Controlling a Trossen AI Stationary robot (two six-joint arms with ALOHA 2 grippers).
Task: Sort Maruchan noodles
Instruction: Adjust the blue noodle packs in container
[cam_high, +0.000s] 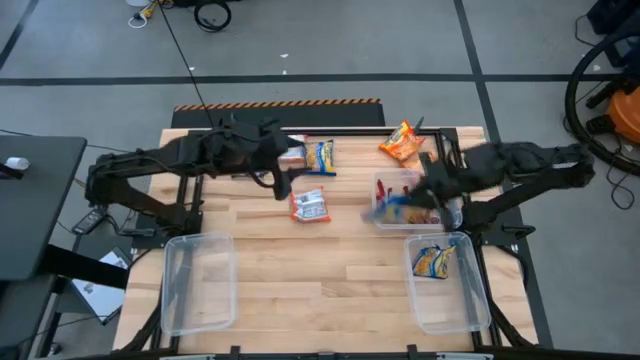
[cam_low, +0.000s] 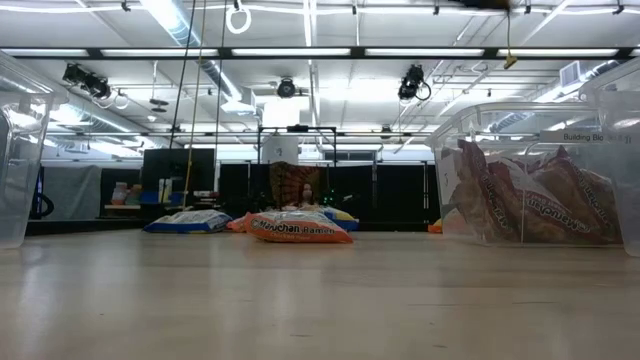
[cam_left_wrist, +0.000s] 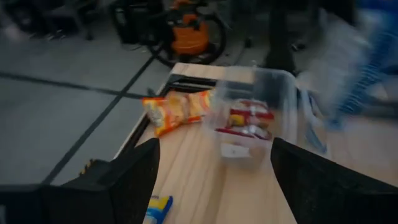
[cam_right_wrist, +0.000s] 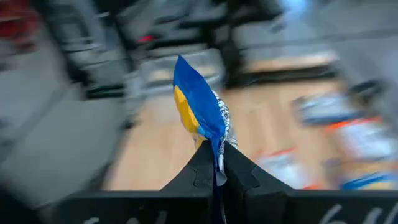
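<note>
Right gripper (cam_right_wrist: 217, 163) clamped on blue-and-yellow crinkly plastic noodle packet (cam_right_wrist: 198, 106), apparently for bin transfer.
Left gripper (cam_left_wrist: 214, 180) jaws apart, empty.

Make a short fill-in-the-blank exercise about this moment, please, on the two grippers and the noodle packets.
1. The right gripper is shut on a blue-and-yellow ____.
2. The left gripper has its fingers ____ and holds nothing.
3. The clear bin at the front on the right arm's side holds ____ packet.
4. The clear bin on the left arm's side is ____.

Missing words: packet; open; one; empty
</note>
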